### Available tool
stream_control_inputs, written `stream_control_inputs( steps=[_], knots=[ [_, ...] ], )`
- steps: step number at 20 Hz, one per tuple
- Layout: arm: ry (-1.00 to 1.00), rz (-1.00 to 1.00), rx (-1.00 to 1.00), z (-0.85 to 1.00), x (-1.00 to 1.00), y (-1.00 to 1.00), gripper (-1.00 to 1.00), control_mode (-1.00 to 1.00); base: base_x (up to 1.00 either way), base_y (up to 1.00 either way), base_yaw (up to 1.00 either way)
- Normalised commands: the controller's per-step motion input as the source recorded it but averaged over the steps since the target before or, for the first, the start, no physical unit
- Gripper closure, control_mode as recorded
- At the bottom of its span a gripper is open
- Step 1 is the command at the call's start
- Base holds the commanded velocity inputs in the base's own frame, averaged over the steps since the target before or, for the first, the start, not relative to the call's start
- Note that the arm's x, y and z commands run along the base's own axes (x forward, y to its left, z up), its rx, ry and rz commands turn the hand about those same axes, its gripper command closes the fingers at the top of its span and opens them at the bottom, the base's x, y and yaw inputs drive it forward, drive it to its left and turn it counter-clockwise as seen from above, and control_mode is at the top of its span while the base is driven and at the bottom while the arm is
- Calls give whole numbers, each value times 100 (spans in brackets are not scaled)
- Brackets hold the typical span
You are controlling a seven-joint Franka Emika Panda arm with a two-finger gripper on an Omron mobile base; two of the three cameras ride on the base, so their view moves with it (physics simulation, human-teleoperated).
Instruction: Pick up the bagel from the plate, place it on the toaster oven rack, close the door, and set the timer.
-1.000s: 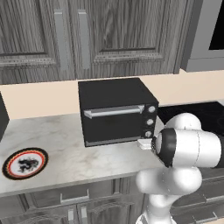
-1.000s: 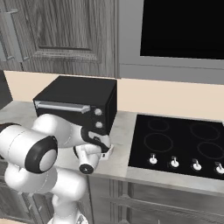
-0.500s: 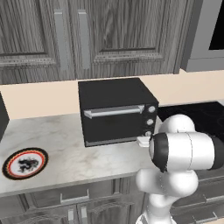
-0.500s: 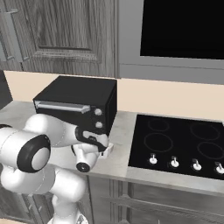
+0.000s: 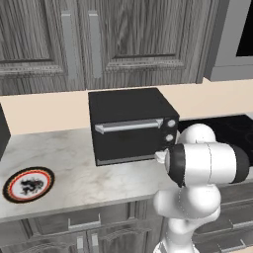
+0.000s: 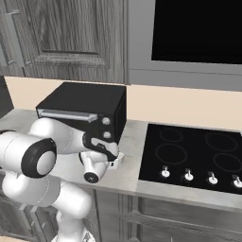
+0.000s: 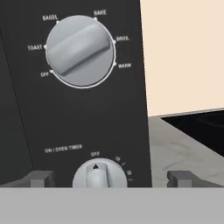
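The black toaster oven (image 5: 129,123) stands on the counter with its door (image 5: 126,136) shut, the silver bar handle (image 5: 129,126) across the top. The toaster oven rack and the bagel are hidden. The plate (image 5: 28,184) lies at the counter's left with no bagel on it. My gripper (image 7: 111,179) is open right in front of the oven's control panel, with one fingertip (image 7: 41,178) on each side of the lower timer knob (image 7: 99,174), which points to OFF. Above it is the larger mode knob (image 7: 80,50). From the right, the gripper (image 6: 116,159) sits by the oven's lower right corner.
A black stovetop (image 6: 194,151) with a row of knobs lies just right of the oven. Grey cabinets (image 5: 99,39) hang above, and a dark appliance front (image 6: 198,28) sits above the stove. My elbow (image 5: 205,163) bulks in front of the counter edge.
My elbow has swung slightly left while the hand stays at the oven's knobs. The jaws have spread a little wider. Oven and plate have not moved.
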Motion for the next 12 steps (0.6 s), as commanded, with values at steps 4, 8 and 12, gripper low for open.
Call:
stream_control_inputs(
  steps=[4,8,12],
  knots=[
    [0,0,0,-2,7,-33,-100,-100,0,0,0],
    [0,0,0,-9,0,-11,-100,-100,0,0,0],
    [0,0,0,0,0,-24,-100,-100,0,0,0]
  ],
)
